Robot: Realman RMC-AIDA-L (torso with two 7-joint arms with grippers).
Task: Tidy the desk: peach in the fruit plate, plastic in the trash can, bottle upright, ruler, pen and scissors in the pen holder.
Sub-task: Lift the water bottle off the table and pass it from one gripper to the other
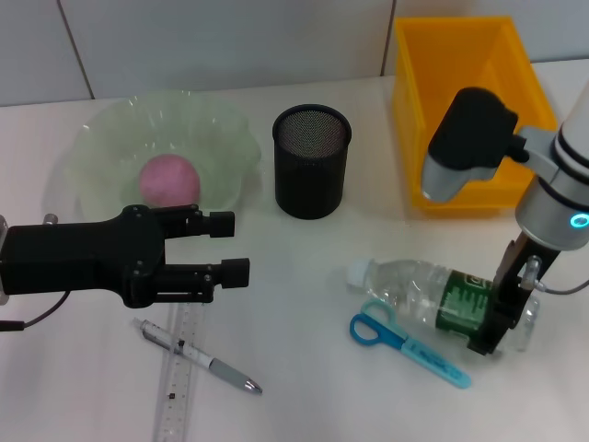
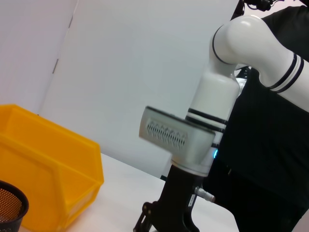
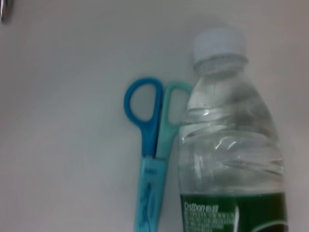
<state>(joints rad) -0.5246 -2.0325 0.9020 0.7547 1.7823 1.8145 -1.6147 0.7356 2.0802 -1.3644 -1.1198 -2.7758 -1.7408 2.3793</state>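
Observation:
A pink peach (image 1: 169,180) lies in the pale green fruit plate (image 1: 110,138). Just in front of the plate, above the table, my left gripper (image 1: 230,247) is open and holds nothing. The pen (image 1: 198,354) and the clear ruler (image 1: 179,378) lie below it. A clear bottle (image 1: 419,293) (image 3: 229,145) with a green label lies on its side, and blue scissors (image 1: 405,341) (image 3: 149,145) lie along its near side. My right gripper (image 1: 499,318) is down over the bottle's labelled end. The black mesh pen holder (image 1: 312,161) stands empty mid-table. I see no loose plastic.
The yellow bin (image 1: 469,101) (image 2: 48,164) stands at the back right, behind my right arm (image 2: 207,121). The pen holder's rim (image 2: 9,203) shows in the left wrist view. A wall runs close behind the table.

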